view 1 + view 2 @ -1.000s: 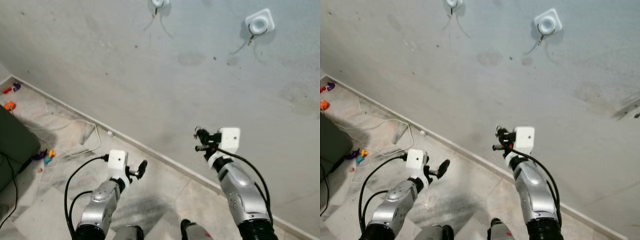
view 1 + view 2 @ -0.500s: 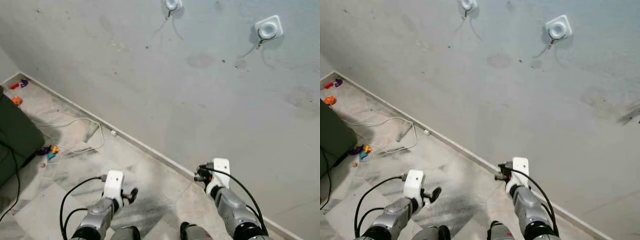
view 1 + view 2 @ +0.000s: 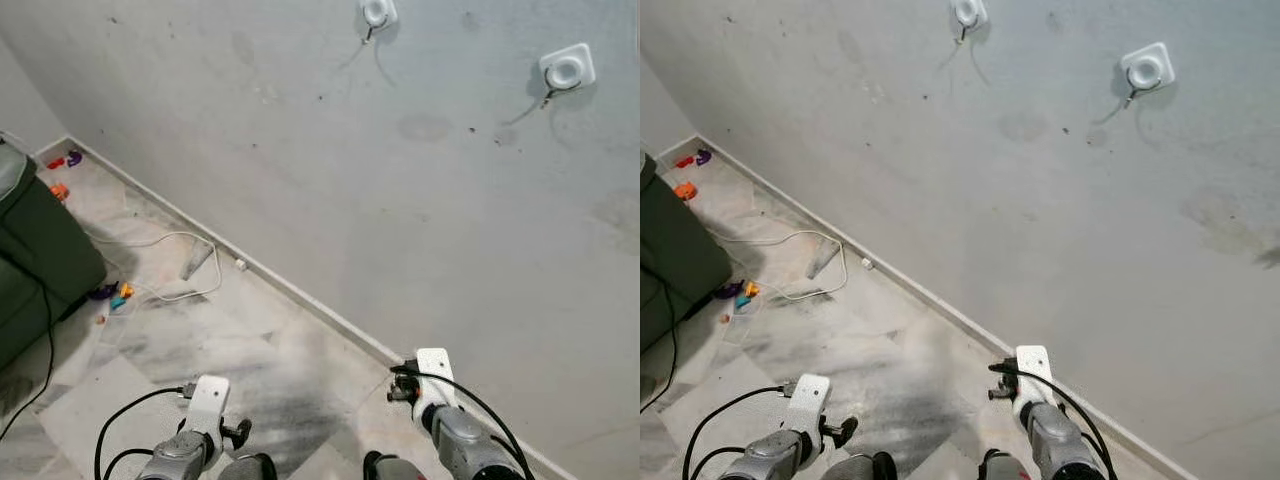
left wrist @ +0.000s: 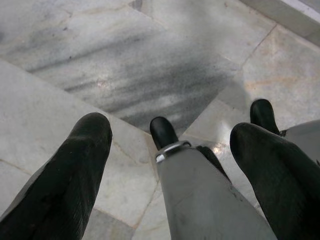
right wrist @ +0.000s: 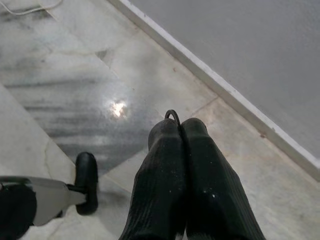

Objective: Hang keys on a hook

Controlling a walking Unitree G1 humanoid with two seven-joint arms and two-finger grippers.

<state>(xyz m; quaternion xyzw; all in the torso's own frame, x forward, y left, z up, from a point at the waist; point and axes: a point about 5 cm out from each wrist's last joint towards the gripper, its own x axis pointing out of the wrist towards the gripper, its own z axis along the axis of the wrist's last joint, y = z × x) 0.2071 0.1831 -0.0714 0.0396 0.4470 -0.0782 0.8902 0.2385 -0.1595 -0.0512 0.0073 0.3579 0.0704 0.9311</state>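
Two white hooks are fixed high on the grey wall, one to the left of the other. My right gripper hangs low near the skirting, far below them. In the right wrist view its fingers are pressed together, shut on the keys, of which a thin dark ring pokes out at the tips. My left gripper is down by my legs. In the left wrist view its fingers stand wide apart, open and holding nothing, above my own leg.
A dark green sofa stands on the left. A white cable and small coloured toys lie on the marble floor near it. A pale skirting board runs along the wall's foot.
Both arms have dropped from a raised position to the bottom of the picture. The camera has shifted, so the hooks and the sofa sit further right.
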